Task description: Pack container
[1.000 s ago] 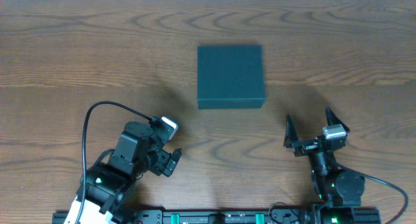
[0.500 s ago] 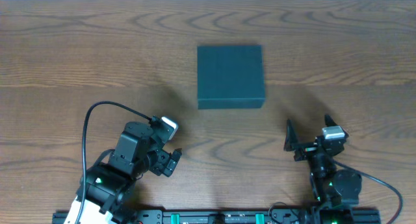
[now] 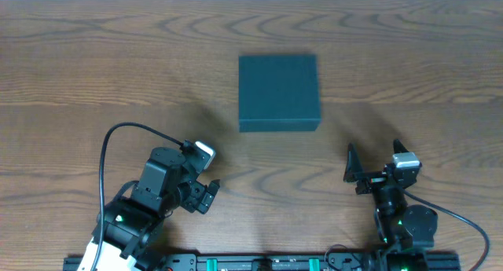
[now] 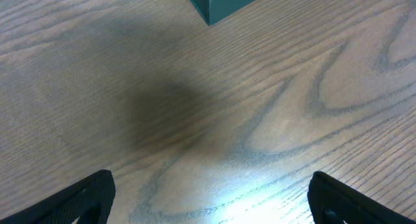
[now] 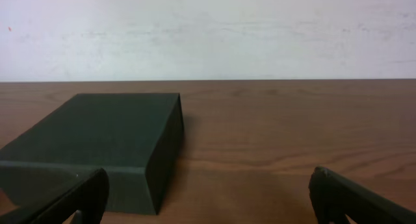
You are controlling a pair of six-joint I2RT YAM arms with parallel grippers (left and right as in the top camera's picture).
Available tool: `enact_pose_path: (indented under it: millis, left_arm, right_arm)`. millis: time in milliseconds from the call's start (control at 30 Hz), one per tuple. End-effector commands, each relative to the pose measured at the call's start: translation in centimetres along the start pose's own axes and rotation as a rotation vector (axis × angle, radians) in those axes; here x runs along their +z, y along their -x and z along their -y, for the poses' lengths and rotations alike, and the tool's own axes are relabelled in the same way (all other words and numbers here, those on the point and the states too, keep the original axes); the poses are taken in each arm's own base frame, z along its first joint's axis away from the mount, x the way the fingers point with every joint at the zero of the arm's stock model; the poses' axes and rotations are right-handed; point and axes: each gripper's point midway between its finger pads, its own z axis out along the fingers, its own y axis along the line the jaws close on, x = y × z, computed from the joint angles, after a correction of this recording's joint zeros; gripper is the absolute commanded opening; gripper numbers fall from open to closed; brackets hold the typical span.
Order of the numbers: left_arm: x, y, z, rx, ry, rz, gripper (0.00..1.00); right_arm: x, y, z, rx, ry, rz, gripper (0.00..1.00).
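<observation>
The container (image 3: 279,92) is a dark teal square box lying shut on the wooden table, a little beyond its middle. My left gripper (image 3: 211,195) sits low at the front left, open and empty, pointing towards the box from well short of it. In the left wrist view only a corner of the container (image 4: 224,2) shows at the top, with bare wood between the fingers (image 4: 84,198). My right gripper (image 3: 374,150) stands open and empty at the front right, nearer than the box and right of it. From the right wrist the container (image 5: 97,139) lies ahead on the left.
A black cable (image 3: 106,157) loops up from the left arm. A mounting rail (image 3: 267,263) runs along the table's front edge. A pale wall (image 5: 208,29) rises behind the table's far edge.
The right arm has drawn back slightly towards the front edge, its jaws still wide. The left arm and the container have not moved.
</observation>
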Motion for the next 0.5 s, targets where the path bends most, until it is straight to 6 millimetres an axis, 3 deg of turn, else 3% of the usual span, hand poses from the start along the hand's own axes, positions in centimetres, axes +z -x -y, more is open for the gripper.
enact_pose_path:
  millis: [0,133,200,333,467]
  left_arm:
    - [0.0,-0.1,-0.1,-0.007,0.005,-0.001,0.95]
    - [-0.1,-0.4,-0.3,0.008,0.016,-0.012,0.96]
    - [-0.7,0.6,-1.5,0.041,0.079,0.052,0.95]
    - [-3.7,5.2,-4.0,0.020,0.207,0.375,0.95]
    - [-7.9,7.6,-6.0,-0.006,0.321,0.652,0.95]
  right_arm:
    - [0.0,-0.1,0.4,0.017,-0.020,0.000,0.99]
    - [0.0,-0.1,0.4,0.017,-0.020,0.000,0.99]
    - [0.0,-0.1,0.4,0.017,-0.020,0.000,0.99]
    - [0.0,-0.1,0.4,0.017,-0.020,0.000,0.99]
    - [0.0,-0.1,0.4,0.017,-0.020,0.000,0.99]
